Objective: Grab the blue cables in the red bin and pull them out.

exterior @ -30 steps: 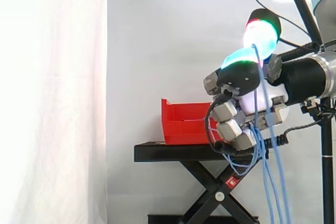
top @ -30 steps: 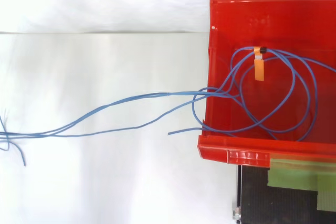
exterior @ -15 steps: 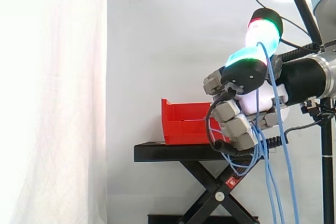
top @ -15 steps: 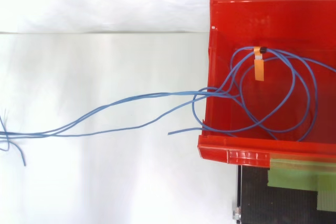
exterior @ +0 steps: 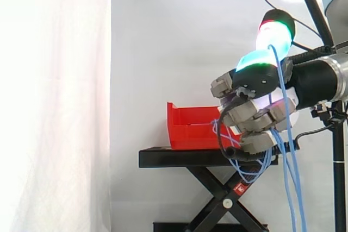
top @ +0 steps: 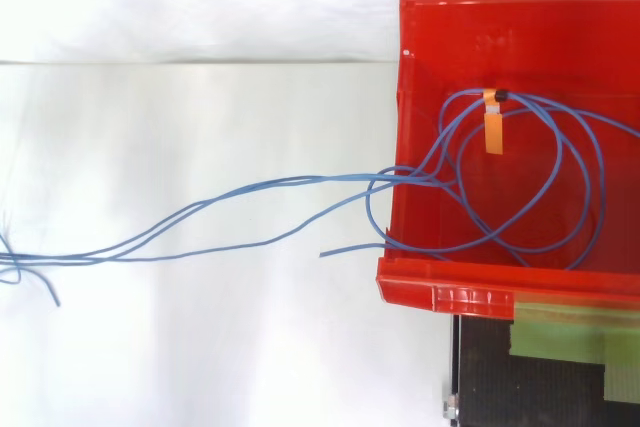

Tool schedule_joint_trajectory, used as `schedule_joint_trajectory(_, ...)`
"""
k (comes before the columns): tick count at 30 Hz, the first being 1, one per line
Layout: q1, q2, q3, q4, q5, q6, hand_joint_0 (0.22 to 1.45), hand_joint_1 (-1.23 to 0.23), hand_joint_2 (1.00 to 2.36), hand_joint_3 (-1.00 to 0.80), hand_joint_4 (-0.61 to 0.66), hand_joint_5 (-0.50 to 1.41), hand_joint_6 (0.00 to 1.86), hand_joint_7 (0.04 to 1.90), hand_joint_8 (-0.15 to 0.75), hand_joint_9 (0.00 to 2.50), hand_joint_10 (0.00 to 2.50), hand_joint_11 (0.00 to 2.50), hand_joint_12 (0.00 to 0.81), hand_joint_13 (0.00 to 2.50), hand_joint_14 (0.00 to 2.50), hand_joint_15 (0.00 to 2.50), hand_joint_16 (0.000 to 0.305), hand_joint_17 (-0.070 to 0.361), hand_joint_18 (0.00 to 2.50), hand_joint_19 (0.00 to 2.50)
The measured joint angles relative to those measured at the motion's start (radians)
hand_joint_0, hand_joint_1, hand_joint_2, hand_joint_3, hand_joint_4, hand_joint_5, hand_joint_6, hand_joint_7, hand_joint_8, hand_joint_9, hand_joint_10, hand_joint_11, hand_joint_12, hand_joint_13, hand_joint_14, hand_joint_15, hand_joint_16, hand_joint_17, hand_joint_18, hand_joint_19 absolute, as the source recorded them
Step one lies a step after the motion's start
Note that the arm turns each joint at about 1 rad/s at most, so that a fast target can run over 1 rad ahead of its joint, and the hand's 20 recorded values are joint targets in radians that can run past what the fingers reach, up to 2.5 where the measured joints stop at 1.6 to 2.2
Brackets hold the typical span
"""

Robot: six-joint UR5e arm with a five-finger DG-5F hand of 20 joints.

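Several blue cables loop inside the red bin and trail out over its wall | my hand beside the bin, level with it; fingers curled tight around the cables

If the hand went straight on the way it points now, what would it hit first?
Probably the red bin: in the side view the hand, fingers curled round the blue cables, points left at the bin's near end. Depth is unclear, so it might pass beside it.
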Motion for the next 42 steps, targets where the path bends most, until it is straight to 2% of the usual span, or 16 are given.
schedule_joint_trajectory(1,0.000,0.000,0.000,0.000,0.000,0.000,0.92,-0.90,1.00,-1.00,0.06,0.68,0.97,0.51,0.224,1.13,0.01,1.39,0.285,1.32,0.10,1.61,0.042,0.095,0.85,0.92)
schedule_joint_trajectory(2,0.000,0.000,0.000,0.000,0.000,0.000,0.92,-0.90,1.00,-1.00,0.06,0.68,0.97,0.50,0.221,1.17,0.00,1.48,0.279,1.29,0.32,1.56,0.042,0.095,0.87,0.95)
schedule_joint_trajectory(3,0.000,0.000,0.000,0.000,0.000,-0.001,0.92,-0.90,1.00,-1.00,0.05,0.68,0.97,0.50,0.213,1.17,0.00,1.50,0.280,1.28,0.36,1.56,0.042,0.094,0.88,0.96)
schedule_joint_trajectory(6,0.000,0.000,0.000,0.000,0.000,-0.001,0.93,-0.91,1.00,-1.00,0.05,0.67,0.98,0.49,0.202,1.19,0.05,1.58,0.287,1.23,0.77,1.45,0.040,0.091,0.92,1.02)
schedule_joint_trajectory(7,0.000,0.000,0.000,0.000,0.000,-0.001,0.93,-0.91,1.00,-1.00,0.04,0.67,0.98,0.50,0.198,1.16,0.39,1.52,0.287,1.21,0.93,1.42,0.040,0.090,0.94,1.04)
schedule_joint_trajectory(8,0.000,0.000,0.000,0.000,0.000,-0.001,0.93,-0.91,1.00,-1.00,0.04,0.66,0.99,0.49,0.196,1.14,0.58,1.50,0.292,1.19,1.08,1.38,0.039,0.089,0.96,1.06)
schedule_joint_trajectory(9,0.000,0.000,0.000,0.000,0.000,-0.001,0.93,-0.91,1.00,-1.00,0.04,0.66,1.00,0.48,0.188,1.13,0.64,1.51,0.289,1.18,1.12,1.37,0.039,0.089,0.97,1.07)
schedule_joint_trajectory(10,0.001,0.000,0.000,0.000,0.000,-0.001,0.94,-0.90,1.00,-1.00,0.04,0.65,1.01,0.49,0.186,1.10,0.80,1.47,0.288,1.17,1.28,1.30,0.039,0.088,0.99,1.08)
schedule_joint_trajectory(12,0.001,0.000,0.000,0.000,0.000,-0.001,0.94,-0.90,1.00,-1.00,0.03,0.64,1.03,0.46,0.187,1.06,1.21,1.38,0.284,1.15,1.45,1.27,0.038,0.086,1.00,1.14)
schedule_joint_trajectory(15,0.001,0.000,-0.001,0.000,0.000,-0.002,0.94,-0.90,1.00,-1.00,0.03,0.63,1.05,0.45,0.186,1.04,1.33,1.36,0.291,1.13,1.61,1.21,0.038,0.085,1.04,1.18)
schedule_joint_trajectory(18,0.001,0.000,-0.001,0.000,0.000,-0.002,0.94,-0.90,1.00,-1.00,0.03,0.63,1.05,0.45,0.187,1.03,1.45,1.30,0.284,1.13,1.63,1.22,0.038,0.085,1.05,1.19)
schedule_joint_trajectory(36,0.003,0.000,-0.001,0.009,0.000,-0.005,0.95,-0.89,1.00,-1.00,0.01,0.61,1.07,0.43,0.187,1.00,1.55,1.28,0.283,1.13,1.65,1.22,0.038,0.086,1.01,1.16)
schedule_joint_trajectory(39,0.004,0.000,-0.015,0.025,0.002,-0.019,0.95,-0.89,1.00,-1.00,0.02,0.61,1.08,0.43,0.181,1.00,1.56,1.29,0.284,1.13,1.63,1.21,0.038,0.086,1.00,1.13)
schedule_joint_trajectory(42,0.004,0.000,-0.057,0.072,0.012,-0.059,0.95,-0.88,1.00,-1.00,0.01,0.61,1.07,0.43,0.190,1.00,1.56,1.28,0.279,1.13,1.60,1.22,0.038,0.086,1.00,1.12)
